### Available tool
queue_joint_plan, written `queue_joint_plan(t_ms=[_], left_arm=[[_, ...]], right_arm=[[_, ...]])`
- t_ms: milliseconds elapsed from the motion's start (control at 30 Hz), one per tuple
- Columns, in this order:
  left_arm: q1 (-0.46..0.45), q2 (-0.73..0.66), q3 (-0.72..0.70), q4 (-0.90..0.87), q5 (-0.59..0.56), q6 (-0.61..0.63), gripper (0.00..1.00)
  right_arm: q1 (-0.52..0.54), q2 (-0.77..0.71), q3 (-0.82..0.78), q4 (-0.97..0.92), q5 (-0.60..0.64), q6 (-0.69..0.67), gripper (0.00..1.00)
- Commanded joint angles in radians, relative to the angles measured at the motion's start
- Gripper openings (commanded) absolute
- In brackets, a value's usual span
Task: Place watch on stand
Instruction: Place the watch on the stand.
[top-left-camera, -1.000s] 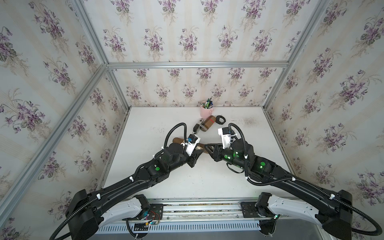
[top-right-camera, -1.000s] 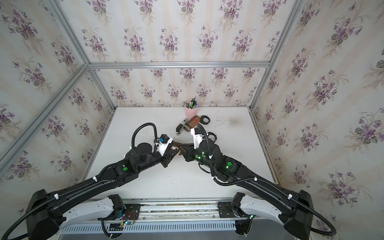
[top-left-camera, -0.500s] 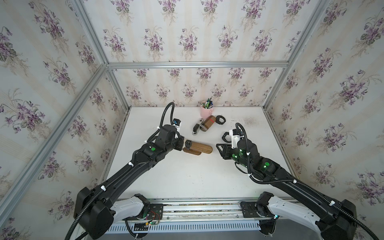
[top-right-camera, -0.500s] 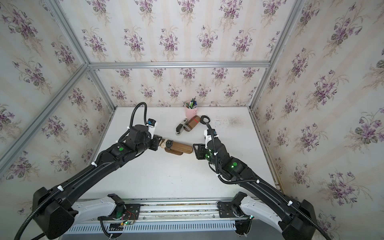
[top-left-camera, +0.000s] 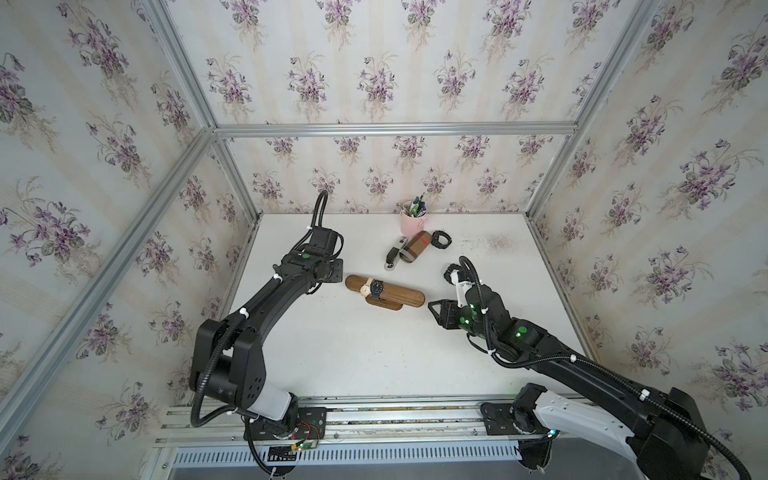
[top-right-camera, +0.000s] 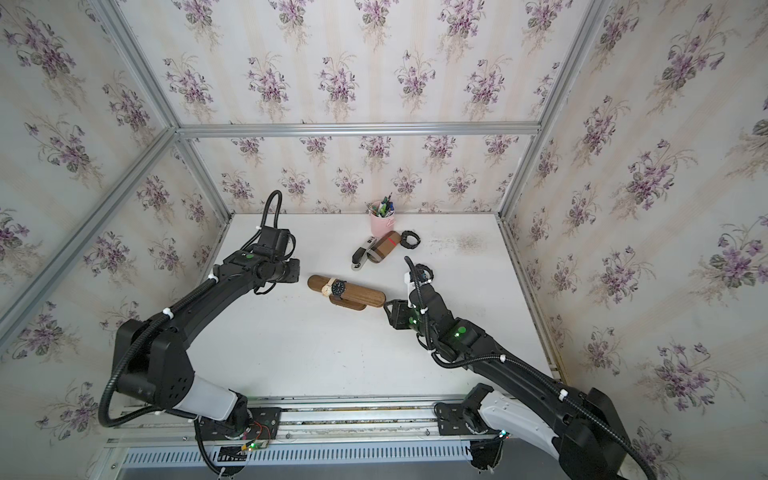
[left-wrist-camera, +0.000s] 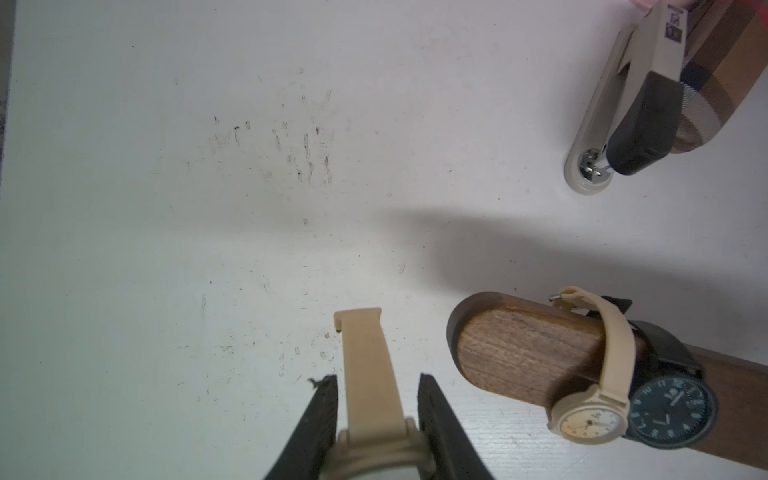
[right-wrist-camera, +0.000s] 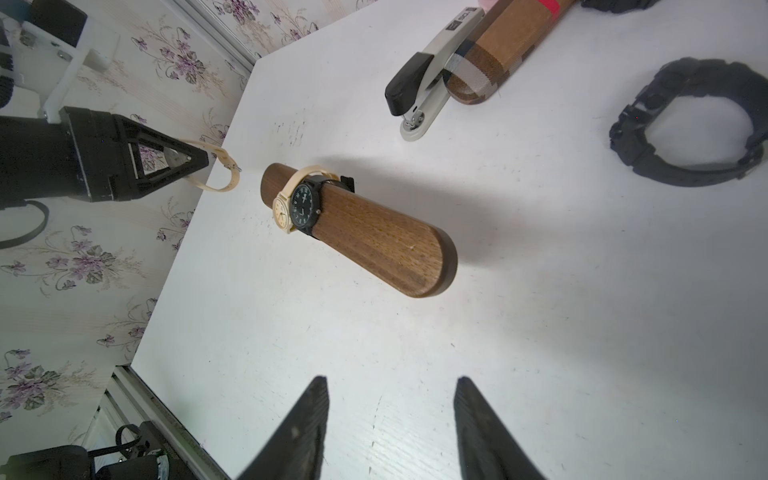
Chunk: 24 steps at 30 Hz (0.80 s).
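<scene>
The stand (top-left-camera: 401, 294) (top-right-camera: 359, 294), a dark-brown wooden bar on an oval base, lies mid-table in both top views. A beige watch (left-wrist-camera: 588, 422) and a black watch (left-wrist-camera: 669, 415) are strapped round the bar near its left end. My left gripper (left-wrist-camera: 378, 380) hovers just off that end, shut on another beige watch (left-wrist-camera: 368, 365) whose strap sticks out past the fingertips. The right wrist view shows this held watch (right-wrist-camera: 222, 176) hanging as a loop. My right gripper (right-wrist-camera: 390, 380) (top-left-camera: 434, 307) is open and empty, just off the bar's right end (right-wrist-camera: 432, 266).
At the back stand a pink cup of pens (top-left-camera: 412, 222), a tan plaid cylinder (top-left-camera: 417, 246), a stapler (top-left-camera: 392, 258) and a black watch (top-left-camera: 440, 240). Another black watch (right-wrist-camera: 685, 124) lies behind my right arm. Papered walls enclose the table on three sides.
Both grippers have drawn back from the middle of the stand, the left to the left with the beige watch, the right to the right. The right gripper's jaws have spread apart.
</scene>
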<state>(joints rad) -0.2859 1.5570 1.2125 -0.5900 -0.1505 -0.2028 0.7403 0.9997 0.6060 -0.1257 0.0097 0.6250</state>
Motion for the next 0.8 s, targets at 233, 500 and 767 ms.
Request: queue_joint_plan(t_ms=[233, 500, 767], left_arm=[[0.004, 0.161, 0.098, -0.029, 0.106, 0.065, 0.22], [0.004, 0.186, 0.106, -0.023, 0.18, 0.085, 0.22], [-0.001, 0.19, 0.123, -0.044, 0.23, 0.082, 0.23]], right_arm=[[0.001, 0.098, -0.036, 0.118, -0.056, 0.018, 0.62], [0.001, 0.144, -0.031, 0.141, -0.07, 0.01, 0.64], [0.0, 0.19, -0.027, 0.149, -0.068, -0.003, 0.65]])
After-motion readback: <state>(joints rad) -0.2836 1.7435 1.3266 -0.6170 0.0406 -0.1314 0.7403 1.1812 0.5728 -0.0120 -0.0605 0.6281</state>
